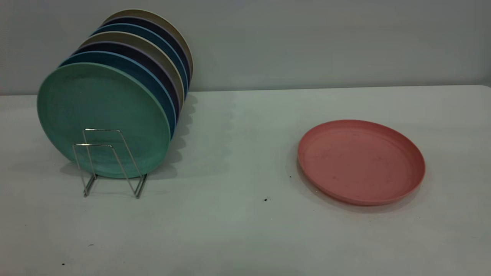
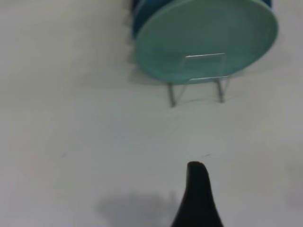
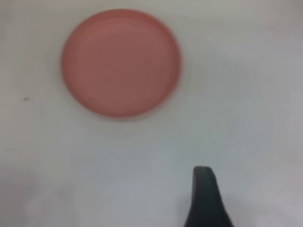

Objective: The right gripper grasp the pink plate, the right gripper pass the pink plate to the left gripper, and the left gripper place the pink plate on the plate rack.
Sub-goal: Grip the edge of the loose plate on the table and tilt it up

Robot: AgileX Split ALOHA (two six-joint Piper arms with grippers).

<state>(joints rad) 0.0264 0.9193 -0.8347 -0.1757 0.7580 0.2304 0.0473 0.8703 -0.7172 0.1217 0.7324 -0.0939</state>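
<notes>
Worktop [image 1: 245, 230] pale grey-white and matte, with a few small dark specks [image 1: 266, 199] on the near part. Pink plate [image 1: 361, 161] lay flat and face up on the worktop at the right, well apart from the rack, faint dark scuffs on its inner face. Nothing touched it.

At the left stood the plate rack [image 1: 109, 163], thin silver wire; its two front loops were empty. Behind them a teal-green plate [image 1: 103, 119] stood on edge, and behind that a row of further upright plates [image 1: 153, 50] in blue, dark purple and tan, receding toward the wall. Soft shadows fell to the right of the stack.

Far edge of the worktop met a plain grey wall [image 1: 326, 42].

Neither arm appeared in the exterior view. Left claw [image 2: 198, 198]: one black finger seen over bare worktop, facing the rack; spread or pressed together, cannot tell. Right claw [image 3: 206, 201]: one dark finger over bare worktop, short of the pink plate; likewise cannot tell.
</notes>
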